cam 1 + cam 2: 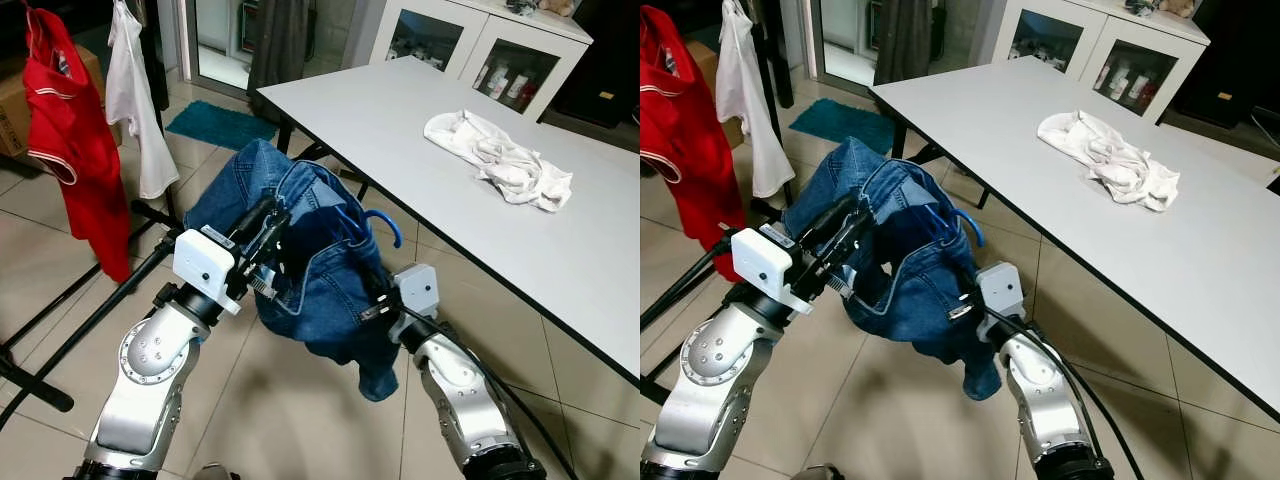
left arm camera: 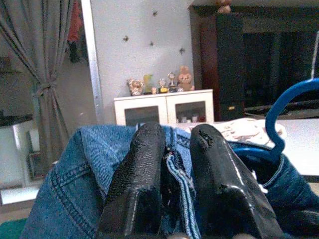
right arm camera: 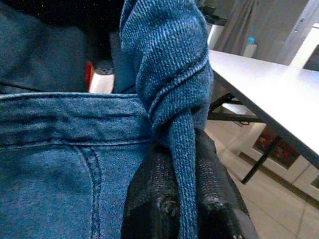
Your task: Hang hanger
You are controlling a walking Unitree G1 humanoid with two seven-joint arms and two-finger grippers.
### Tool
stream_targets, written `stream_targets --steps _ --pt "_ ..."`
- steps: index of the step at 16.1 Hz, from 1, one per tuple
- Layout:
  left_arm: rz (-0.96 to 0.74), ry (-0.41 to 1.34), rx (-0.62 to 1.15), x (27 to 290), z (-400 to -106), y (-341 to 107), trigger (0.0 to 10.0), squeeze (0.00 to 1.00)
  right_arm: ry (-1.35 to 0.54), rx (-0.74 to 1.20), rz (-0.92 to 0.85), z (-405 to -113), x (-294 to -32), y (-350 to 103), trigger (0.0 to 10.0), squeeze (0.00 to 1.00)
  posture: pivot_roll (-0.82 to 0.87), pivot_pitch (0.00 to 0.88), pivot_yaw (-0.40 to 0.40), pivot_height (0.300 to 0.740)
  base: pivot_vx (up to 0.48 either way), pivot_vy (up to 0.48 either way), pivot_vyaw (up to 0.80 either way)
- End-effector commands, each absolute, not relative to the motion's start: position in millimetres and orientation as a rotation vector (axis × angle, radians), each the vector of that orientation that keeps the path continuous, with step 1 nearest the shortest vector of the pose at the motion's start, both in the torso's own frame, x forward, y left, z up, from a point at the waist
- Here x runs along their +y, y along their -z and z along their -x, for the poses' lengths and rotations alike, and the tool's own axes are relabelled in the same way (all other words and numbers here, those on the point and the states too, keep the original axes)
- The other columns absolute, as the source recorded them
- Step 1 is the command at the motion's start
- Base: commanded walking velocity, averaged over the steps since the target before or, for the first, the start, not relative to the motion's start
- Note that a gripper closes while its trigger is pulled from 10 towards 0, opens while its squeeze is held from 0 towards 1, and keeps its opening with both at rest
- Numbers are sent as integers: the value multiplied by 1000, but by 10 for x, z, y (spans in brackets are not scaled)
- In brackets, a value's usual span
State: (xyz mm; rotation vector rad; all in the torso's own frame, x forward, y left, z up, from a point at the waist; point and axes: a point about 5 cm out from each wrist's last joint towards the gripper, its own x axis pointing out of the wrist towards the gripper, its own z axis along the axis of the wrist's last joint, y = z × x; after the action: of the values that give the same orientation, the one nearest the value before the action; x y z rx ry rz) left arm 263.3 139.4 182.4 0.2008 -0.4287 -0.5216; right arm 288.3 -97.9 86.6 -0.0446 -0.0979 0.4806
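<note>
Your left gripper is open around the edge of the blue jeans, held up above the tiled floor beside the white table. Your right gripper clamps a twisted strip of the same denim. The blue hanger sits inside the jeans between both grippers; only its hook pokes out, so its body is probably buried in cloth.

No text, label, brand or number can be read anywhere here; the small sticker on the left wrist housing is too blurred to read.
</note>
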Motion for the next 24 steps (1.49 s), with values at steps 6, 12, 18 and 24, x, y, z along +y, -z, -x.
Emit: stream_targets --steps 6,12,18,24 --pt "-167 477 -418 1335 -2618 -1740 10000 0 -490 -133 34 -2959 -1000 -985 0 0 202 90 -188 740 0 0 0" --pt "-86 476 -489 1320 -2622 -1809 0 0 -482 -149 23 -2969 -983 -1014 0 0 181 93 -182 740 0 0 0" --pt "93 412 -468 1349 -2650 -1756 0 0 -442 -139 38 -2900 -1113 -977 0 0 134 112 -167 740 0 0 0" --pt "340 441 -370 1274 -2642 -1688 10000 1000 -439 -140 35 -2889 -1089 -986 0 0 137 114 -157 740 0 0 0"
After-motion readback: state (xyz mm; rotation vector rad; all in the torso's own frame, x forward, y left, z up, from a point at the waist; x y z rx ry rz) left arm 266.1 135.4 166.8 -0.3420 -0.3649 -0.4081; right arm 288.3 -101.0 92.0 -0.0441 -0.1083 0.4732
